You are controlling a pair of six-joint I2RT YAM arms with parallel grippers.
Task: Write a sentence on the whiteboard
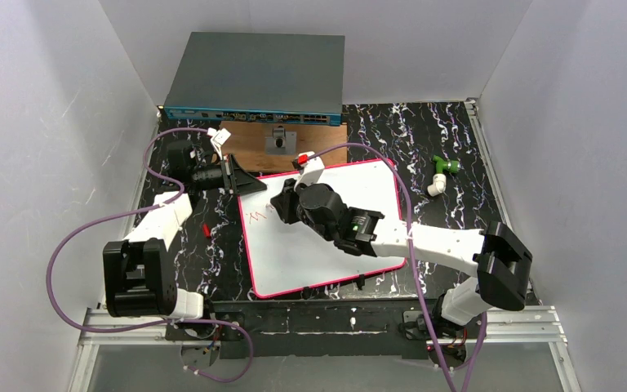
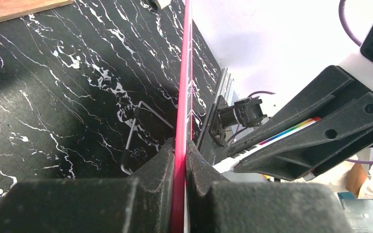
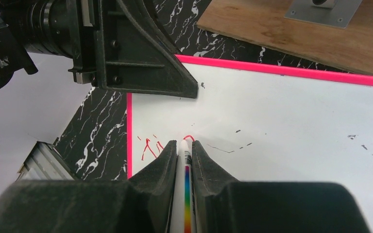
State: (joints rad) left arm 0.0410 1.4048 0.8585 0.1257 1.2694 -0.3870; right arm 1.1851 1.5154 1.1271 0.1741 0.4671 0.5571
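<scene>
Left pincer (image 2: 179, 143) clamps the whiteboard (image 1: 294, 257) rim, steadying it; right pincer (image 3: 180, 144) grips the marker (image 3: 187, 180), writing the sentence (image 3: 148, 148).

No readable text, the sentence (image 3: 146, 148) on the whiteboard (image 3: 281, 126) (a few red strokes) illegible
</scene>
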